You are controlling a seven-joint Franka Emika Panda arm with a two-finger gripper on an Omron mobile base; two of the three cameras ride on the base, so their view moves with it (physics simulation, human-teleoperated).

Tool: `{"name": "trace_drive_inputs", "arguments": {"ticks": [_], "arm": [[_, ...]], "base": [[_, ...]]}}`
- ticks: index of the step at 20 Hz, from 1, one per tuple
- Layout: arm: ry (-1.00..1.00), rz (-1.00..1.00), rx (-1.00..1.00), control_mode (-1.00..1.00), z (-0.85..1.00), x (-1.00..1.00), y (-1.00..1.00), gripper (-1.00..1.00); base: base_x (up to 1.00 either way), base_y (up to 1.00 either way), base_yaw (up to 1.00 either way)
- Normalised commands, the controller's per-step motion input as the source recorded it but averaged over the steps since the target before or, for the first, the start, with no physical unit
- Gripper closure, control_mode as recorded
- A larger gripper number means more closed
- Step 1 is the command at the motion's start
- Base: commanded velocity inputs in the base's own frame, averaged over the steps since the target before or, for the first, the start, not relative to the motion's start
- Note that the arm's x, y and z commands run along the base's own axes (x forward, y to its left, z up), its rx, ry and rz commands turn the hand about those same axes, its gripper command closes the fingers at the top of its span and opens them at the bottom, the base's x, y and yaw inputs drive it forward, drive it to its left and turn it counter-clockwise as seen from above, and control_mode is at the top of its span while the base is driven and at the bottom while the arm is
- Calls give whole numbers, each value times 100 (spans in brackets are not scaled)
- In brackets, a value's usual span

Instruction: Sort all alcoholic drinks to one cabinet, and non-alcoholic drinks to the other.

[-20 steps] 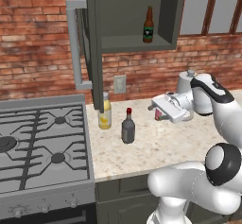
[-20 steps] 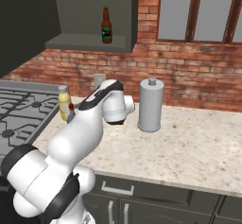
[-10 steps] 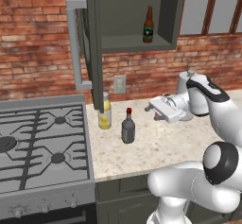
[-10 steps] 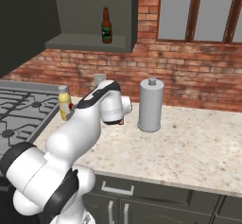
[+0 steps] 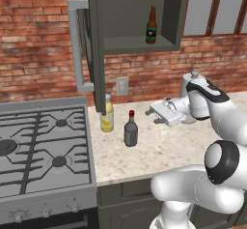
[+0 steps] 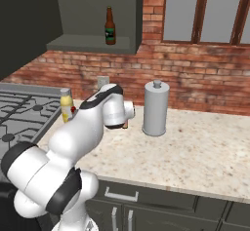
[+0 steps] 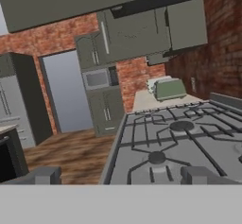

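Gripper (image 5: 155,115) mid-frame, fingers spread, empty. Grey red-capped bottle (image 5: 130,130) left of it on counter (image 5: 159,150); beer bottle (image 5: 151,26) shelved upper centre. Risk: sideways approach toppling grey bottle into yellow bottle (image 5: 107,114).

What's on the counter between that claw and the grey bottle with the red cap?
Bare counter, seen in the left base view: the open claw hangs just right of the grey bottle.

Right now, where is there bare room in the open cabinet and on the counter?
The open cabinet's shelf is bare left of the beer bottle. The counter is bare right of the grey canister. It is crowded by the stove, where the yellow bottle and red-capped bottle stand.
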Motion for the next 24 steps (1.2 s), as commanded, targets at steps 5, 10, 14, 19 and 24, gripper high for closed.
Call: {"name": "trace_drive_inputs", "arguments": {"ticks": [5,10,14,19,24], "arm": [[0,0,0,-100,-5,13,0,-100],[0,0,0,-100,-6,13,0,-100],[0,0,0,-100,-3,11,0,-100],[0,0,0,-100,-3,11,1,-100],[0,0,0,-100,-6,9,4,-100]], "base": [[0,0,0],[0,0,0],[0,0,0],[0,0,0],[0,0,0]]}}
